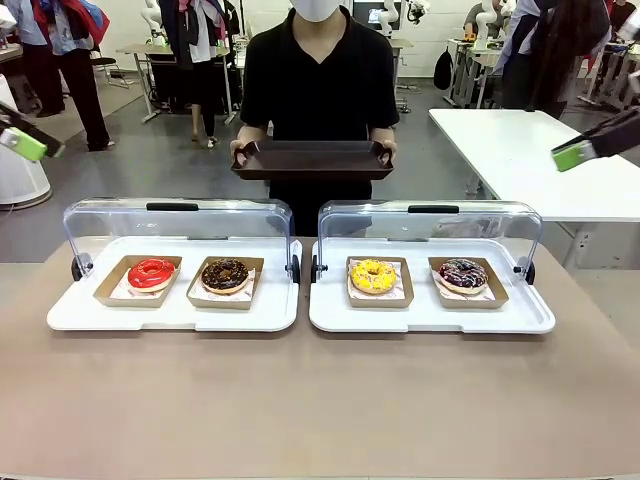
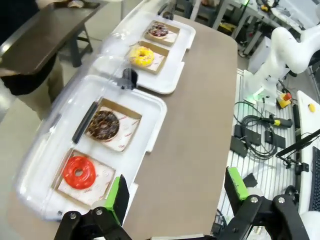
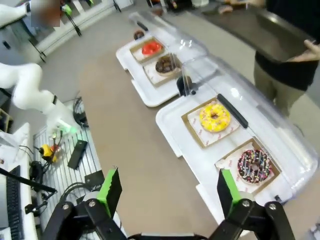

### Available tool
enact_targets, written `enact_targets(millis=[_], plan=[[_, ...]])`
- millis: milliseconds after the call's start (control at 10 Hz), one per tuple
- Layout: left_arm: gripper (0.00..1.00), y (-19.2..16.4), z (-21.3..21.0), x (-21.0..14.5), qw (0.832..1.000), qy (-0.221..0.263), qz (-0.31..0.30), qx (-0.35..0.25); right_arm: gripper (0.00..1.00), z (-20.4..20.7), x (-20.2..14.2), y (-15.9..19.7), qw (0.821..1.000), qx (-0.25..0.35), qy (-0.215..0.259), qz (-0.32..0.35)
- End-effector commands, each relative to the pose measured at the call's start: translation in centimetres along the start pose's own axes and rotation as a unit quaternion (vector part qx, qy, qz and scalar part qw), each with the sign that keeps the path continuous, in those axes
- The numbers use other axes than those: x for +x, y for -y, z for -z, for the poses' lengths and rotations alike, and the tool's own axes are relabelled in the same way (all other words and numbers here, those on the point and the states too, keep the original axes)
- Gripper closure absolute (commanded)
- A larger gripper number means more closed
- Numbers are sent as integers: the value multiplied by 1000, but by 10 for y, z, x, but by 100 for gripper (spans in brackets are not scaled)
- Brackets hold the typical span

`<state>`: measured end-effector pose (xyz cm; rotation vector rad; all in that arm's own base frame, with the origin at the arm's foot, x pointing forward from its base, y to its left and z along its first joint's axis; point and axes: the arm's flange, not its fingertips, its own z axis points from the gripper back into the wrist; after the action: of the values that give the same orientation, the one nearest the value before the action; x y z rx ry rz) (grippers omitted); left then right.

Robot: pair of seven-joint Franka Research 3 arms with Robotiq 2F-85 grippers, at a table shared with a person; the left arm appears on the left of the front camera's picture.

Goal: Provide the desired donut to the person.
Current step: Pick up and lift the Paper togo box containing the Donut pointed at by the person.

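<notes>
The left gripper [image 2: 177, 192] is black, with two angular, linked jaws faced in bright green pads [image 2: 116, 197] and pinned at the knuckles by small silver screws [image 2: 251, 199]. The right gripper [image 3: 168, 191] has the same black links, green pads and silver screw heads. The right arm [image 2: 289, 45] is glossy white with rounded, tubular segments. The person [image 1: 318, 80] wears a plain black short-sleeved polo shirt [image 1: 320, 95] and a white face mask [image 1: 318, 9].
</notes>
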<state>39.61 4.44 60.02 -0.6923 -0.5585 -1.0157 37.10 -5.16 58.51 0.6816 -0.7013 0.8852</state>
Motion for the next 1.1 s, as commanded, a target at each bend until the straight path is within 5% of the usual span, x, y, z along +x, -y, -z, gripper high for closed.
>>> enact_targets(millis=[0, 500, 1000], plan=[[0, -7, -14, -11, 1000, 15, 14, 19, 0, -18, -23, 19, 999, 15, 28, -7], [0, -2, -66, -55, 999, 33, 16, 37, 0, -73, -70, 14, 999, 13, 48, -5], [0, 0, -77, -79, 998, 47, 13, 29, 0, -85, -74, 3, 998, 13, 50, -19]])
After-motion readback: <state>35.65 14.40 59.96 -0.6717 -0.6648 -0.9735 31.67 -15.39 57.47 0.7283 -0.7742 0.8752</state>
